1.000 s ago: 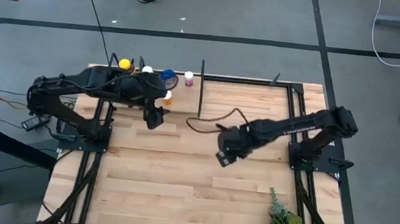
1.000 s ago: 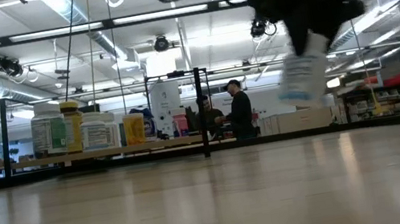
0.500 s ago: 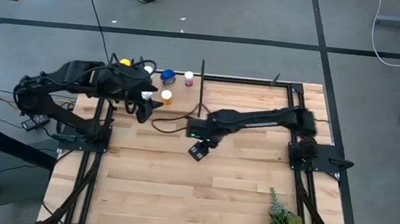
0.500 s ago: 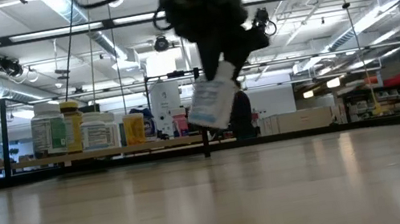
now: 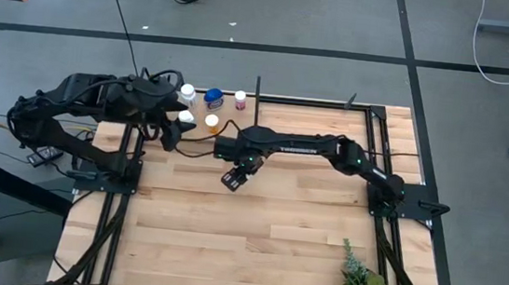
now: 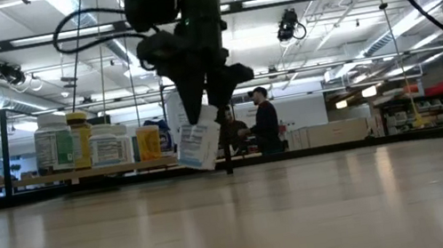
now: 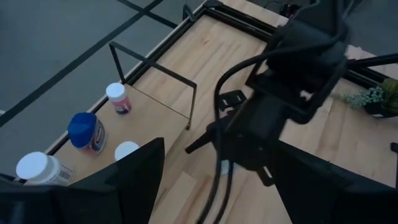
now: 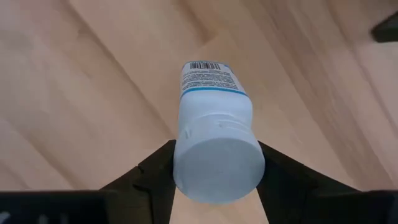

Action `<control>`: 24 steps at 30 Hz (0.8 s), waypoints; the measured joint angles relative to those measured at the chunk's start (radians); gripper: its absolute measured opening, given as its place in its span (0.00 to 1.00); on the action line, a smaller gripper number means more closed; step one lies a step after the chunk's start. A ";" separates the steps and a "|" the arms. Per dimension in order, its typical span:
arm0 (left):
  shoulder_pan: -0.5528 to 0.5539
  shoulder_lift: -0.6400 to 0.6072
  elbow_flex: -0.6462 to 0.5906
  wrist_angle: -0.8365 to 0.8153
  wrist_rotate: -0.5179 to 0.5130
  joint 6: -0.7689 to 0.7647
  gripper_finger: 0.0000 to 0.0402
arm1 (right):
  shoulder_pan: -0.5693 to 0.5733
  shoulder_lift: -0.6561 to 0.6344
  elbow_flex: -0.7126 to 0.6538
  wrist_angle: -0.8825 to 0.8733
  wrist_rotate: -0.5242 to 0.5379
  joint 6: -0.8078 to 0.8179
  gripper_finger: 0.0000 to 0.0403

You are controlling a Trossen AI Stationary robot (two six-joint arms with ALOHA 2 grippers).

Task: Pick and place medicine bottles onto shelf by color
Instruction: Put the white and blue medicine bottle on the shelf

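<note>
My right gripper (image 5: pixel 236 173) hangs over the middle of the table, left of centre, shut on a white medicine bottle (image 8: pixel 212 106) with a white cap and a blue-edged label; the low view shows this bottle (image 6: pixel 199 145) above the planks. My left gripper (image 5: pixel 169 135) stands open with nothing between its fingers, near the shelf (image 5: pixel 257 94) at the far left. On the shelf stand white (image 5: pixel 187 91), blue (image 5: pixel 213 97), pink and orange bottles, each on its base. My right gripper pinches the white bottle's cap (image 8: pixel 185 163) by its round sides between its two fingers (image 8: pixel 152 171). The fingers come from above, pointing down. The bottle hangs below them, cap up, its body tilted, lifted clear of the table.
A black upright divider (image 6: pixel 222 124) and thin rails (image 7: pixel 155 78) frame the shelf. More bottles (image 6: pixel 80 140) show on it in the low view. A small green plant (image 5: pixel 360 279) stands at the near right corner. People stand in the room behind (image 6: pixel 266 121).
My right gripper has swept from the table's right half toward its left edge with the white bottle, rolling its wrist; the bottle stays lifted and tilted. My left gripper has drawn back toward the table's left edge and risen a little.
</note>
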 joint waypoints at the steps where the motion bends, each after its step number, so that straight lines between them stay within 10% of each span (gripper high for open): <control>1: 0.000 0.000 0.000 0.000 0.000 0.000 0.72 | -0.004 0.010 0.002 -0.001 -0.005 0.000 0.48; 24: 0.000 0.003 0.000 -0.036 0.000 0.001 0.72 | -0.010 -0.007 0.029 -0.036 -0.004 -0.040 0.79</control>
